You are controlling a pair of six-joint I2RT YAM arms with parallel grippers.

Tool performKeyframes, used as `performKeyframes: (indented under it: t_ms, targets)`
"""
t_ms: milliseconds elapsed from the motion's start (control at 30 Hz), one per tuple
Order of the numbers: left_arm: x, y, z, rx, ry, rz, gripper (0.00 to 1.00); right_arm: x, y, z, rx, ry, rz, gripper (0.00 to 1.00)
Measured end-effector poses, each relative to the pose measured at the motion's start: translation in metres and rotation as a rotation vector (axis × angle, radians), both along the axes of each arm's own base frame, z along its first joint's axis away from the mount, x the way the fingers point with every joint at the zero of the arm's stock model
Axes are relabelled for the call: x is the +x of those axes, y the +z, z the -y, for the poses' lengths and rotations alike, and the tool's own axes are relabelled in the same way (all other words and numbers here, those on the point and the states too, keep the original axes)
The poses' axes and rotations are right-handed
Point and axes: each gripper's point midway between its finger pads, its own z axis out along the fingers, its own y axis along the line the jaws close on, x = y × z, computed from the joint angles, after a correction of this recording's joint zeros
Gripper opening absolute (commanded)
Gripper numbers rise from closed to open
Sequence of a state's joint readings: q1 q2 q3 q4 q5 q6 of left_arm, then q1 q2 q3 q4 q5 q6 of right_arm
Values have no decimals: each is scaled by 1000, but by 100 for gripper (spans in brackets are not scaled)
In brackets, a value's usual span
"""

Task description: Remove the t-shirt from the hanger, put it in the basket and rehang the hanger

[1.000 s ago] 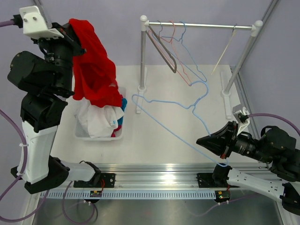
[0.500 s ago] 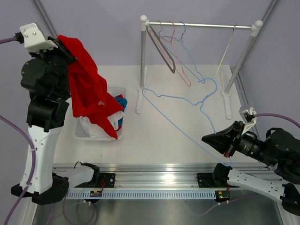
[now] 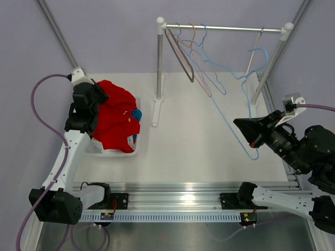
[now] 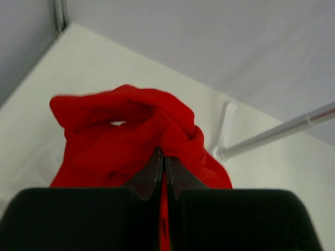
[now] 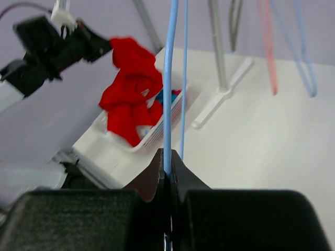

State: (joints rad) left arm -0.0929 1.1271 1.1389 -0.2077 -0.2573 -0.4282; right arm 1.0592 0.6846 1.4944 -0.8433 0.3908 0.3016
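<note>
T-shirt (image 3: 114, 112) plain red, left of frame. Basket (image 3: 112, 152) under it is white, with a bit of blue cloth (image 3: 137, 114) at its right edge. Hanger (image 5: 167, 78) is light blue wire. Rack (image 3: 225, 28) is silver with white joints (a dark grey hanger (image 3: 181, 57) and a salmon hanger (image 5: 267, 42) on it). Table (image 3: 199, 151) white, wall (image 3: 115, 36) lavender.

left arm (image 3: 67, 157): rises from lower left, wrist at upper left | left gripper (image 3: 102, 97): points right, pinched tight on t-shirt (image 3: 118, 114) | right arm (image 3: 314, 149): folded at right edge | right gripper (image 3: 238, 123): points left, clamped on hanger (image 5: 169, 78)
</note>
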Motion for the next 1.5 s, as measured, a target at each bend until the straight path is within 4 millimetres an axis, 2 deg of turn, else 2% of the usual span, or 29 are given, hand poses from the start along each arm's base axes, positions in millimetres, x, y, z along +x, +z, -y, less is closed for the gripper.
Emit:
performKeyframes:
  t_ms: [100, 133, 200, 233, 333, 367, 433, 467, 533, 600, 667, 800, 900, 967, 1067, 1200, 1300, 1400, 1500]
  targets:
    - [-7, -50, 10, -78, -23, -98, 9, 27, 10, 9, -60, -159, 24, 0]
    - [-12, -62, 12, -104, -25, -124, 12, 36, 8, 11, -92, -213, 26, 0]
    - [-25, -72, 15, -154, -30, -134, 19, 48, 2, 16, -157, -293, 28, 0]
    - [-31, -73, 18, -179, -38, -128, 29, 52, -1, 21, -187, -329, 30, 0]
    - [-46, -72, 27, -260, -72, -84, 47, 59, -2, 36, -243, -421, 46, 0]
    - [-51, -75, 30, -285, -82, -79, 62, 60, -1, 41, -252, -445, 52, 0]
    - [-60, -90, 35, -331, -98, -85, 76, 61, 0, 49, -262, -473, 55, 0]
    - [-66, -97, 38, -346, -106, -97, 88, 60, 2, 53, -262, -483, 56, 0]
    - [-78, -105, 42, -373, -127, -107, 98, 60, 5, 59, -259, -510, 59, 0]
    - [-86, -93, 47, -384, -164, -67, 99, 62, 4, 60, -274, -531, 59, 0]
    - [-95, -68, 52, -382, -214, 3, 99, 66, 2, 58, -296, -545, 55, 0]
    - [-115, -4, 62, -332, -324, 139, 99, 81, -8, 52, -361, -596, 32, 0]
    - [-132, 41, 70, -282, -403, 228, 99, 105, -21, 50, -421, -648, -15, 0]
    - [-145, 57, 78, -253, -459, 266, 99, 120, -30, 50, -451, -674, -45, 0]
    - [-165, 63, 94, -219, -568, 277, 99, 143, -43, 46, -482, -690, -84, 0]
    - [-191, 59, 121, -176, -748, 263, 99, 174, -62, 40, -505, -675, -137, 0]
    - [-220, 53, 140, -131, -911, 281, 99, 197, -72, 42, -502, -670, -165, 0]
    - [-246, 36, 152, -98, -1042, 290, 99, 219, -81, 42, -486, -652, -186, 0]
    - [-256, 10, 160, -75, -1116, 263, 99, 238, -87, 41, -477, -634, -205, 0]
